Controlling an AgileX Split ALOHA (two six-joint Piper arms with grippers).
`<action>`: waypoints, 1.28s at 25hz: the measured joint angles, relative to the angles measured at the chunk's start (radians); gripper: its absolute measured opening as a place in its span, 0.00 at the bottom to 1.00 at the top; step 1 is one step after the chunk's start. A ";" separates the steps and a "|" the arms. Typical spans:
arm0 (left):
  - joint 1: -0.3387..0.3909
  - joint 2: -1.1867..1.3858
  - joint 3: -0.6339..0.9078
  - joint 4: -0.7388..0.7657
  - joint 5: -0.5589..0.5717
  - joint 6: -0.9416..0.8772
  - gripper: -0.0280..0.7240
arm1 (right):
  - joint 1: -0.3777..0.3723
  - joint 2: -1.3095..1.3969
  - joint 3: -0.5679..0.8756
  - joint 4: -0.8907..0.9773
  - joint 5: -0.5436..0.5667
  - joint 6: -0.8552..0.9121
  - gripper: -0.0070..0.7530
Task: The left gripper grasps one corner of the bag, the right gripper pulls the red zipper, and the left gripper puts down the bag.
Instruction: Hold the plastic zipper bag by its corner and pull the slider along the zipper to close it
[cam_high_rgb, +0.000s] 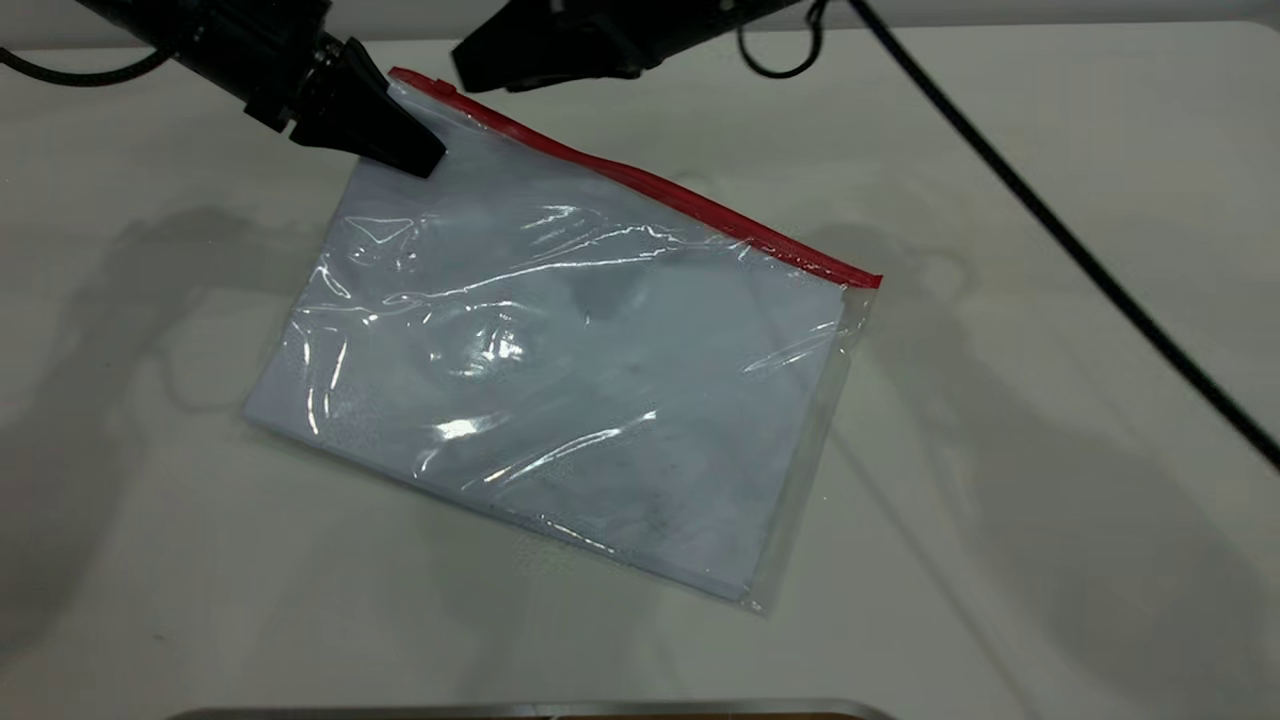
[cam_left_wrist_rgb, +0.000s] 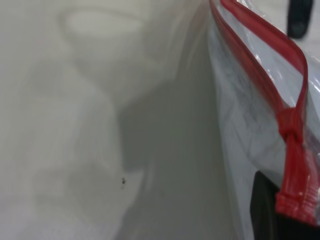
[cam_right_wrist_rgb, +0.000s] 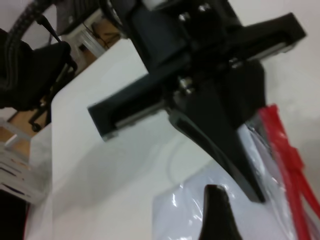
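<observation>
Clear plastic bag (cam_high_rgb: 560, 370), one item, white sheet showing through; we record it lying slantwise on the pale counter (cam_high_rgb: 1050, 520), toward the far edge and the far-left corner. Red zipper (cam_high_rgb: 640, 185) edges its far long side. In the left wrist view we note the red strip (cam_left_wrist_rgb: 265, 45) parted into two bands that join at a small slider (cam_left_wrist_rgb: 290, 125) near the strip's end.

Left gripper (cam_high_rgb: 415, 150), black, near the far-left corner: closed on the bag's corner (cam_high_rgb: 420, 100) by the zipper's end, that corner raised off the counter.

Right gripper (cam_high_rgb: 470, 65), black, at the far edge, just beside the same zipper end; whether its jaws are apart or together we cannot tell. Its thick black cable (cam_high_rgb: 1080, 250) crosses the counter toward the right edge.
</observation>
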 joint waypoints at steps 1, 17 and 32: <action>0.000 0.000 0.000 0.000 -0.004 0.006 0.11 | 0.005 0.012 -0.010 0.009 -0.001 0.000 0.72; -0.043 0.000 0.000 0.013 -0.047 0.044 0.11 | 0.015 0.116 -0.122 0.045 -0.030 0.022 0.71; -0.045 0.000 0.000 0.015 -0.044 0.043 0.11 | 0.018 0.116 -0.123 0.022 -0.007 0.024 0.16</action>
